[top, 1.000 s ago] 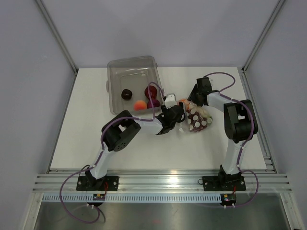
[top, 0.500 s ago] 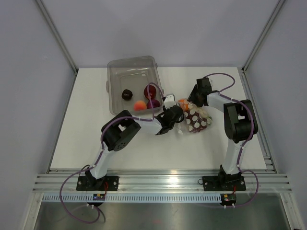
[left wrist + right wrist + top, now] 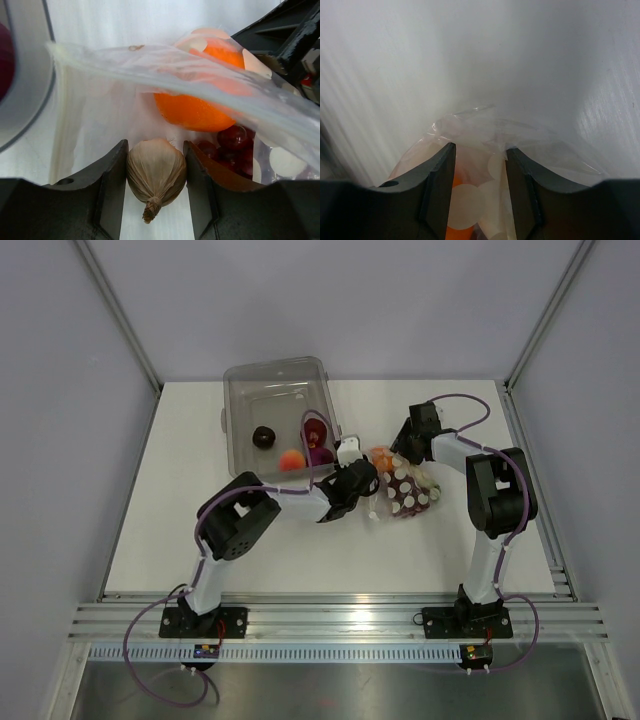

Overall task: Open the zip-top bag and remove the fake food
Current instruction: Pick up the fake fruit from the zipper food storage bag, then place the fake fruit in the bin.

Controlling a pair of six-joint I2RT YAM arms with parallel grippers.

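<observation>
The zip-top bag [image 3: 406, 490], clear with white dots, lies at mid table with its mouth toward the left. In the left wrist view the bag [image 3: 125, 65] holds an orange [image 3: 200, 105] and dark red grapes [image 3: 232, 142]. My left gripper [image 3: 360, 478] [image 3: 155, 147] is shut on a beige bulb-shaped piece [image 3: 156, 167] just outside the bag's mouth. My right gripper [image 3: 402, 452] [image 3: 479, 150] is at the bag's far end, with bunched bag plastic [image 3: 485, 130] between its fingers.
A rigid clear bin [image 3: 240, 375] stands at the back left, just left of my left gripper. It holds a dark piece [image 3: 263, 436], a peach piece [image 3: 291, 459], a dark red piece [image 3: 316, 430] and a purple piece [image 3: 320, 455].
My left gripper has closed on the beige piece at the bag's mouth. The right arm and the bag have hardly moved.
</observation>
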